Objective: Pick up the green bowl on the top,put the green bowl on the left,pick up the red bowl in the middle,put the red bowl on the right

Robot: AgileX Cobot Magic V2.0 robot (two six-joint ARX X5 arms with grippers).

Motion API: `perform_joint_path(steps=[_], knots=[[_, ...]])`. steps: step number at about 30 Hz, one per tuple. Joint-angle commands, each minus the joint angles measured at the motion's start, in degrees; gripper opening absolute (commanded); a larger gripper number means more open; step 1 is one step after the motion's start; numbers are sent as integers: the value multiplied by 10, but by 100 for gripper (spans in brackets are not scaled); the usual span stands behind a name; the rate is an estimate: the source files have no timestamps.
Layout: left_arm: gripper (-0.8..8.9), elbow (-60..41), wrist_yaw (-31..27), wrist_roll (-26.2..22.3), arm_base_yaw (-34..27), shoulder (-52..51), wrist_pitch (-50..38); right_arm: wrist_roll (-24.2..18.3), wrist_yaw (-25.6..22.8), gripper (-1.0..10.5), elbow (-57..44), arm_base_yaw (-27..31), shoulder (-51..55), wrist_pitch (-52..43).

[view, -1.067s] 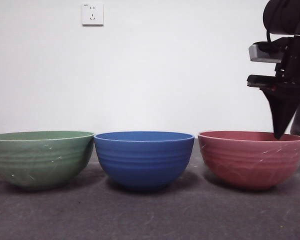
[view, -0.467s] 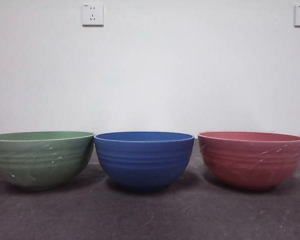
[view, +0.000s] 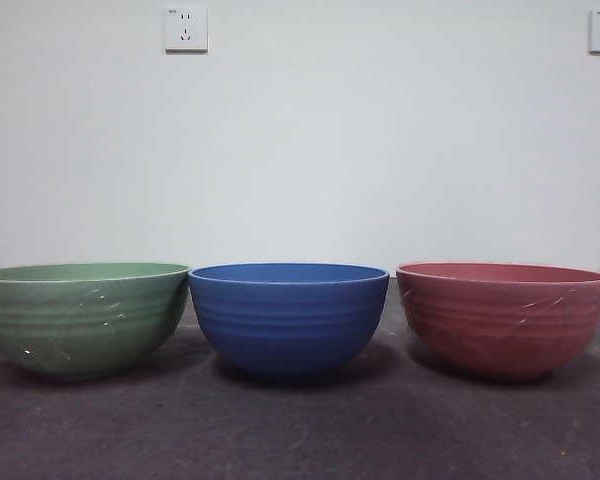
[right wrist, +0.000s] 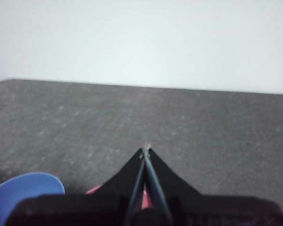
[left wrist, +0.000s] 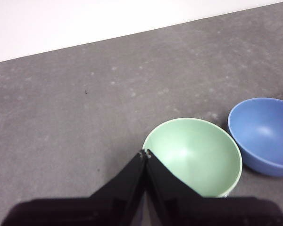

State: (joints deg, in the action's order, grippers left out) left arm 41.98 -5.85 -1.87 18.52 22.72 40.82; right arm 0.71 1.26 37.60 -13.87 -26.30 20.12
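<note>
Green bowl (view: 80,318): lower left of frame, upright, rim touching blue bowl (view: 288,317) at centre. Red bowl (view: 502,317): lower right, slightly apart. Both apparently placed. Left gripper (left wrist: 145,153) closed, empty, above green bowl's rim. Right gripper (right wrist: 145,150) closed, empty, over red bowl. Open surface (view: 300,430) in front.

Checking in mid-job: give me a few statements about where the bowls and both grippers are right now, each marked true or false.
1. The green bowl stands alone at one end of the row. True.
2. The red bowl is stacked inside the blue bowl. False: it stands on the table beside it.
3. The left gripper grips the green bowl's rim. False: its jaws are shut on nothing, above the bowl.
4. The right gripper is shut and holds nothing. True.
5. An arm shows in the front view. False: only the three bowls show.
</note>
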Motion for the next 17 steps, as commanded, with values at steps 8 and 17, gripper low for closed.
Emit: perform_joint_path(steps=[8, 17], knots=[[-3, 2, 0, 6, -2, -3, -4, 9, -2, 3, -2, -1, -4, 1], [-3, 2, -16, -29, -7, -24, 13, 9, -2, 3, -2, -1, -4, 1]])
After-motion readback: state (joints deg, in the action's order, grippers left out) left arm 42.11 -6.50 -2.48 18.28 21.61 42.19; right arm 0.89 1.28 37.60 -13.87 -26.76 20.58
